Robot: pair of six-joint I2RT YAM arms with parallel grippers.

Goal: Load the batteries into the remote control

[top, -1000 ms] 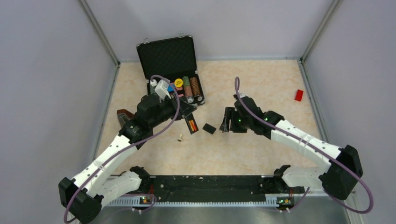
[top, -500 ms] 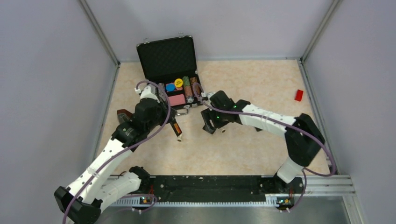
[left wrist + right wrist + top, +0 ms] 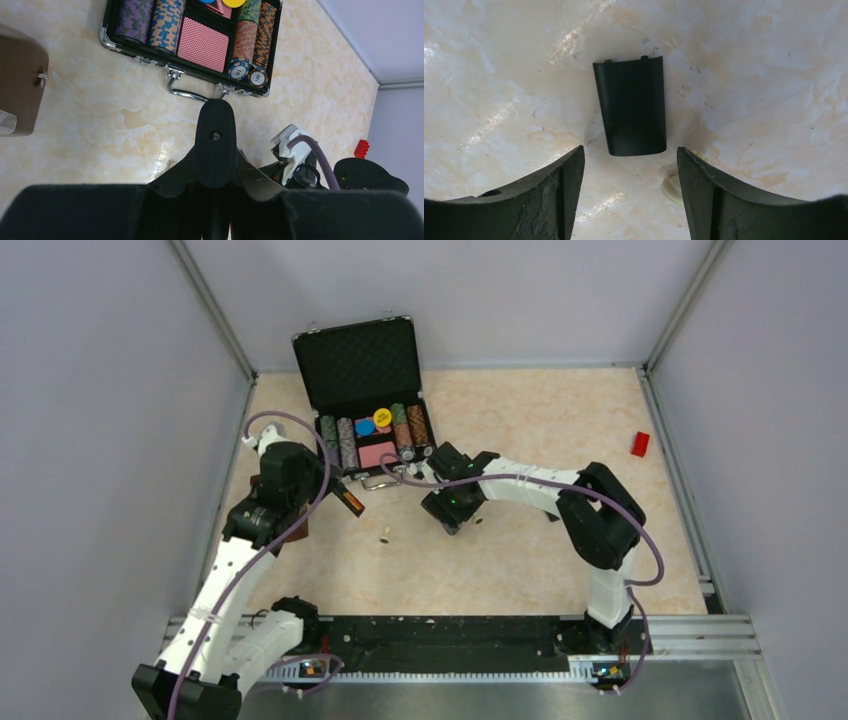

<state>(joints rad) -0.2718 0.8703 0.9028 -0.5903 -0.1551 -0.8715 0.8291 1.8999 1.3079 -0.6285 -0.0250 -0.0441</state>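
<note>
- Remote control (image 3: 347, 498) sits pinched in your left gripper (image 3: 333, 488), jaws closed on it, near the chip case (image 3: 372, 445); an orange strip of batteries (image 3: 354, 506) shows in it.
- Your right gripper (image 3: 631, 165) hangs with jaws apart over the back cover (image 3: 631, 107), which lies flat on the table (image 3: 749, 75).
- A cream peg (image 3: 670, 187) lies beside one finger.

Both arms shift leftward.
The left gripper (image 3: 338, 490) carries the slim black remote control (image 3: 351, 503) back toward the left; the right gripper (image 3: 630, 156) swings in from the right and now straddles the small black plastic back cover (image 3: 631, 111).
</note>
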